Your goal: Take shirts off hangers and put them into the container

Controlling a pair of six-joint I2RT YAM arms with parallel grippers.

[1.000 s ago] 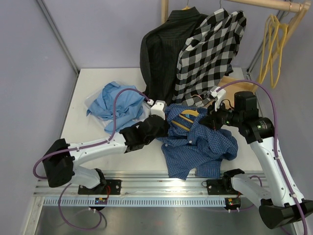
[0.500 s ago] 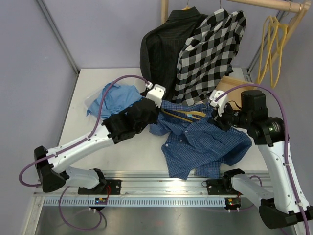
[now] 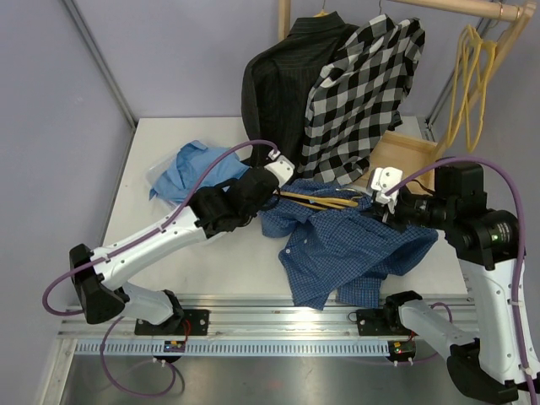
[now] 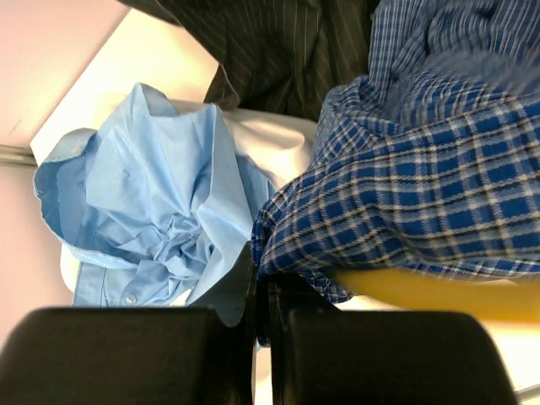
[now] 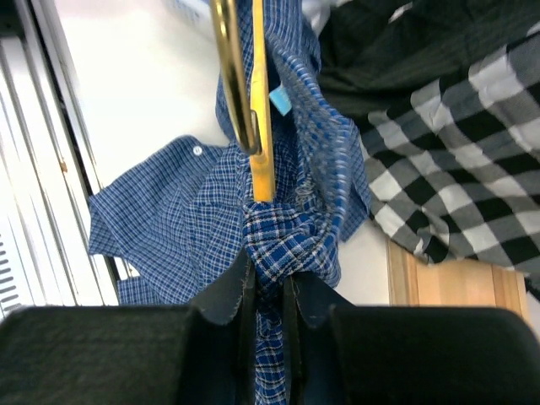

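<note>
At both ends, left fingers (image 4: 245, 291) and right fingers (image 5: 240, 291) are pinching the blue checked shirt (image 3: 354, 245), its hanger (image 5: 261, 126) just beyond the right tips.

White arms (image 3: 152, 253), black joints (image 3: 221, 207), seemingly purple cables (image 3: 250, 144)

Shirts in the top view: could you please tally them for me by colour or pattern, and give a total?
black pinstriped shirt: 1
black-and-white check shirt: 1
dark blue small-check shirt: 1
light blue shirt: 1
Total: 4 shirts in view
</note>
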